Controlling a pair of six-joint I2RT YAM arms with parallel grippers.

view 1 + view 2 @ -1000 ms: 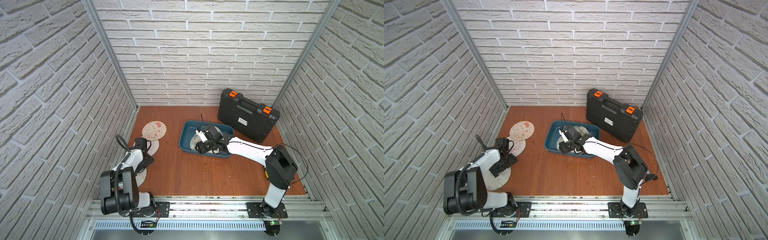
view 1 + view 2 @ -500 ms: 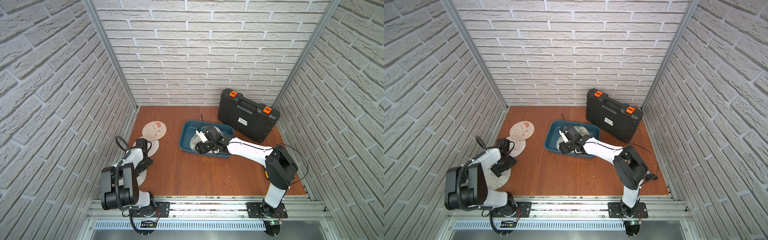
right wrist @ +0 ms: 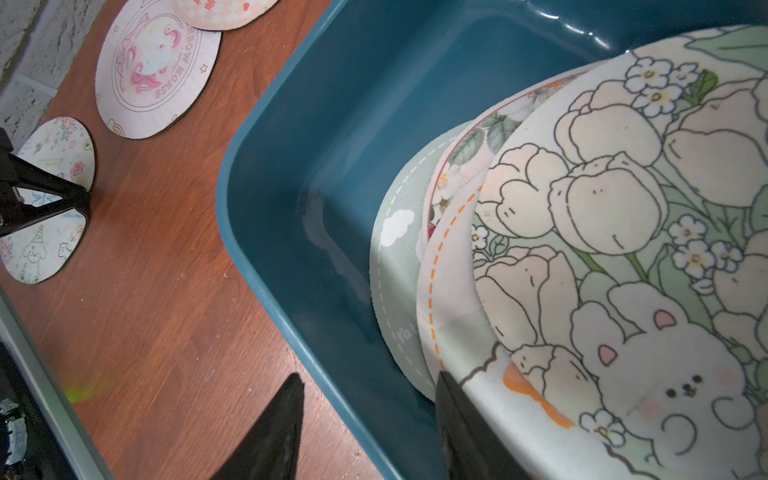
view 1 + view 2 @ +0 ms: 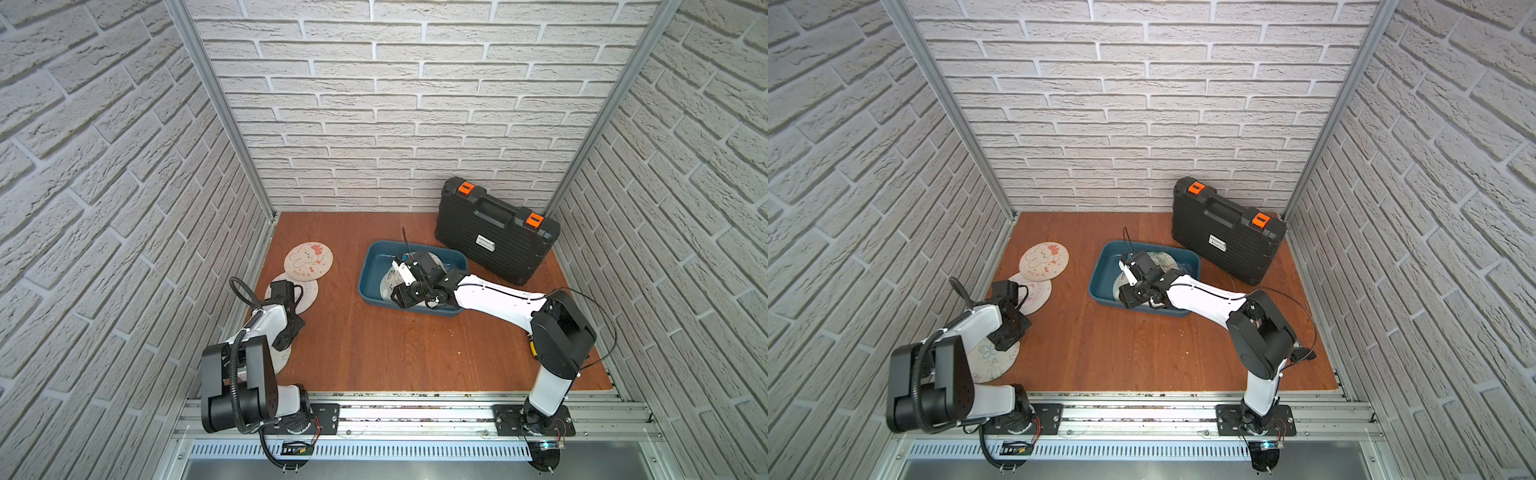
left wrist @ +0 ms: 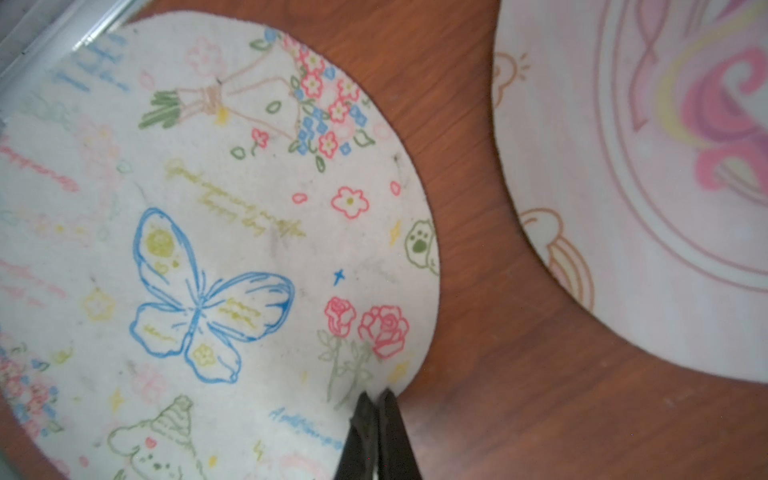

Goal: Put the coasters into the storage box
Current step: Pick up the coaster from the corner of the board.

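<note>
Left pincer [image 5: 376,401] is shut tight, with its tips down at the rim of the butterfly coaster [image 5: 208,249] on the wooden surface [image 5: 478,249]. I cannot tell if it pinches it. Near it lies the unicorn coaster [image 5: 665,187], and the rabbit coaster [image 4: 308,259] overlaps that one's far edge. My right pincer [image 3: 370,378] is open, one finger inside the storage box [image 3: 232,232] and one outside its wall. I count four stacked coasters [image 3: 446,324] in the box, with the tulip coaster [image 3: 623,249] on top. Behind the box sits the black case [image 4: 494,237].
</note>
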